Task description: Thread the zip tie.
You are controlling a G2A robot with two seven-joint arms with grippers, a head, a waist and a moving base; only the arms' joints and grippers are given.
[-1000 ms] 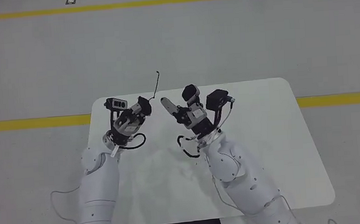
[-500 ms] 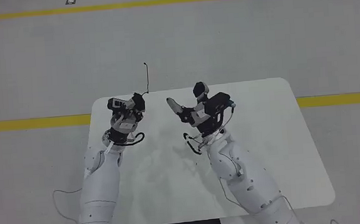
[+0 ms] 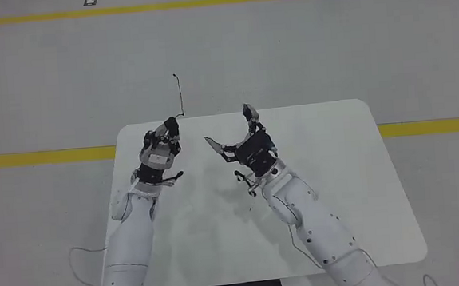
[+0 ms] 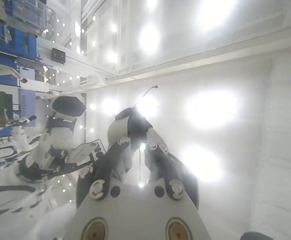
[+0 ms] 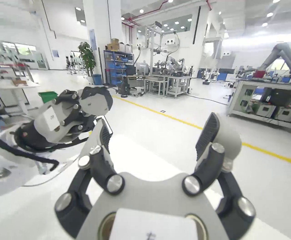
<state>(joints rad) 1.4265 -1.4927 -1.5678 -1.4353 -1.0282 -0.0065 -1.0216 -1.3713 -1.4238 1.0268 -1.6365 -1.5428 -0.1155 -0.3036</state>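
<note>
Left gripper (image 3: 170,125) pinched closed, pointing up; right gripper (image 3: 228,125) beside it, spread wide.

Ceiling lamps (image 4: 147,38) give bright, even light, their glare washing out the left wrist view around the left gripper (image 4: 136,118).

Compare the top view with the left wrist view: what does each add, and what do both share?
The top view adds the white table, the yellow floor line and the right gripper standing wide open, empty. The left wrist view adds ceiling lights and a thin line between the fingers of the left gripper, seemingly the tail of the zip tie. Both show the left gripper shut on the zip tie, its free end past the fingertips, the right gripper beside.
</note>
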